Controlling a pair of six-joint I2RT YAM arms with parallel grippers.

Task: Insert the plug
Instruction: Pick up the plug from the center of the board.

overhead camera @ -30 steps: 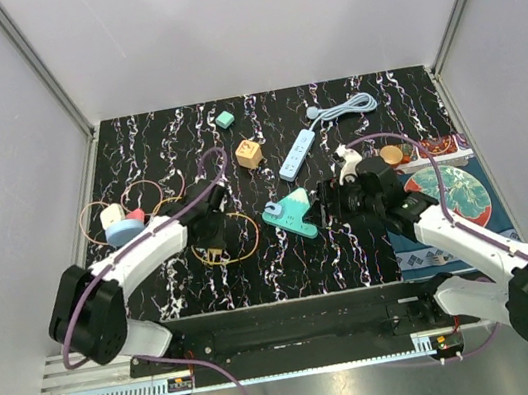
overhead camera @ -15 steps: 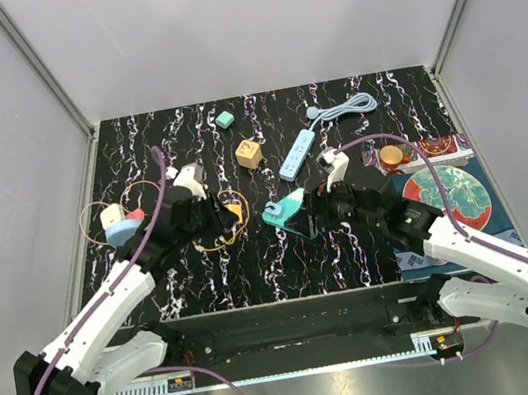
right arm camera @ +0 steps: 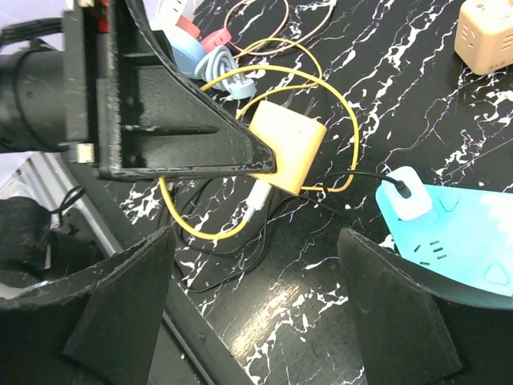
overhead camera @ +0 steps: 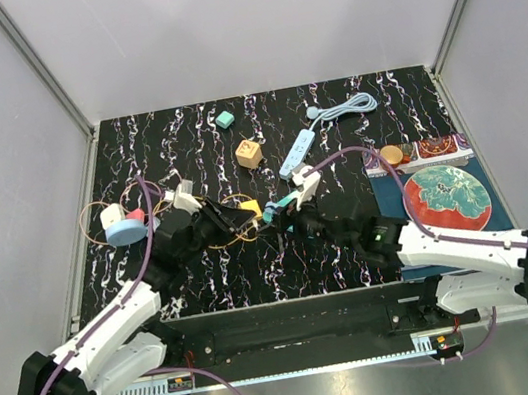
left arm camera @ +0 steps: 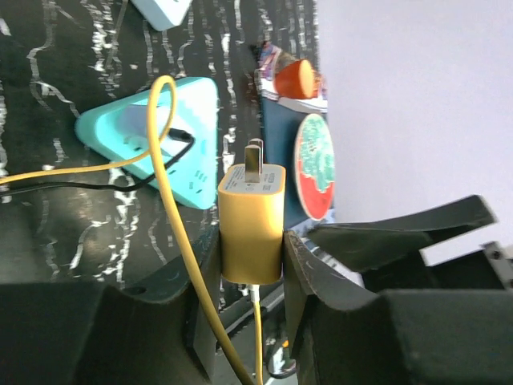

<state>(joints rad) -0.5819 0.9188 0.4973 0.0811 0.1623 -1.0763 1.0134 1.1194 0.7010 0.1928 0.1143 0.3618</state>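
Observation:
The plug is a yellow block with metal prongs and a yellow cable, and my left gripper is shut on its sides. Its prongs point toward the teal triangular power strip, with a gap between them. In the top view the plug hangs just left of the teal strip, which my right arm partly covers. My right gripper stands open over bare table, with the plug and the teal strip ahead of it. A white adapter sits in the strip.
A pale blue power strip with a coiled cable, an orange cube and a small green cube lie farther back. A red plate on a mat is at the right. A blue disc and loose cable loops lie at the left.
My left arm has swung right, carrying the plug up to the teal strip. My right arm has moved left and nearer, its gripper now over the strip's near side.

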